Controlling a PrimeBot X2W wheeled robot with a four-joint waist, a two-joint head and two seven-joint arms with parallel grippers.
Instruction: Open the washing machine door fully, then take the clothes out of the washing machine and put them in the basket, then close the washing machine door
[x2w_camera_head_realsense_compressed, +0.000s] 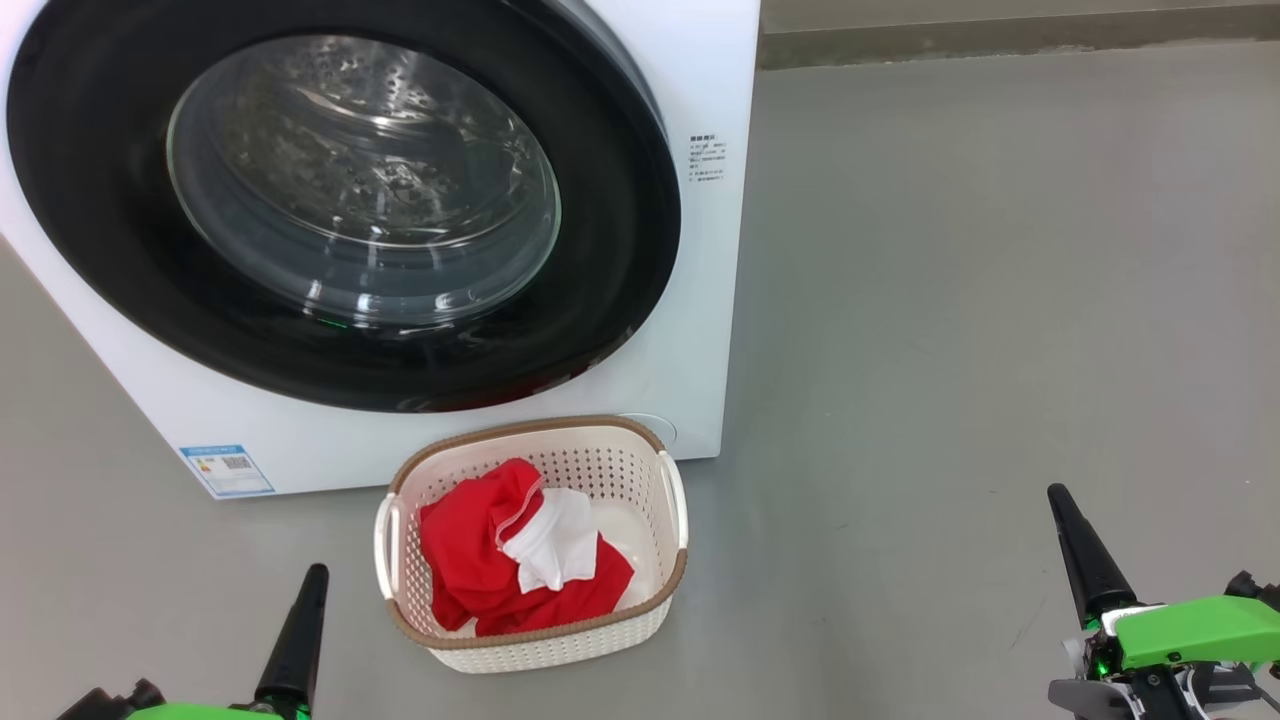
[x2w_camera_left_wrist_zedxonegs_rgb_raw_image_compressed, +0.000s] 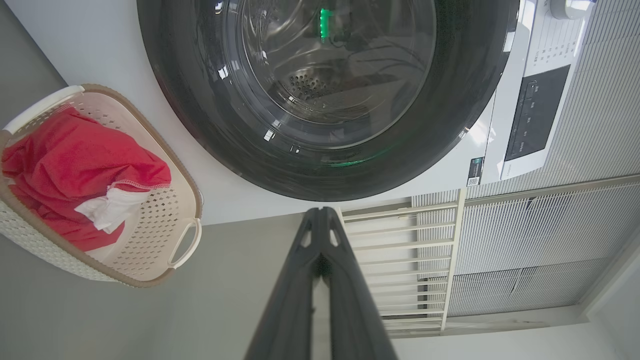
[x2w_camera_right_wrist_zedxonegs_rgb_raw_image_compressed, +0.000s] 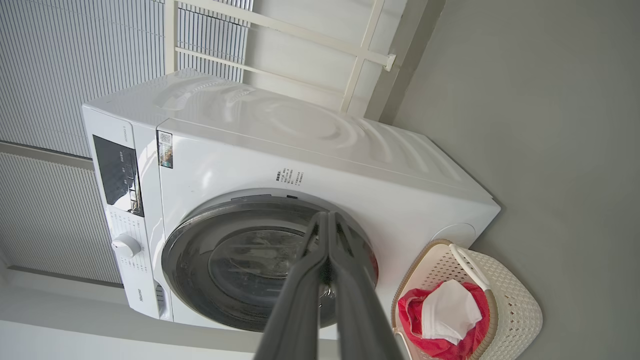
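Note:
The white washing machine stands ahead with its black-rimmed door lying flat against the front, glass bowl in the middle. The same door fills the top of the left wrist view, and the door shows in the right wrist view. Just in front of the machine, the cream basket holds the red and white clothes. My left gripper is shut and empty, low left of the basket. My right gripper is shut and empty, far right of it.
Grey floor spreads wide to the right of the machine and around the basket. A white railing and ribbed wall panels stand beside and behind the machine. The control panel sits on the machine's upper front.

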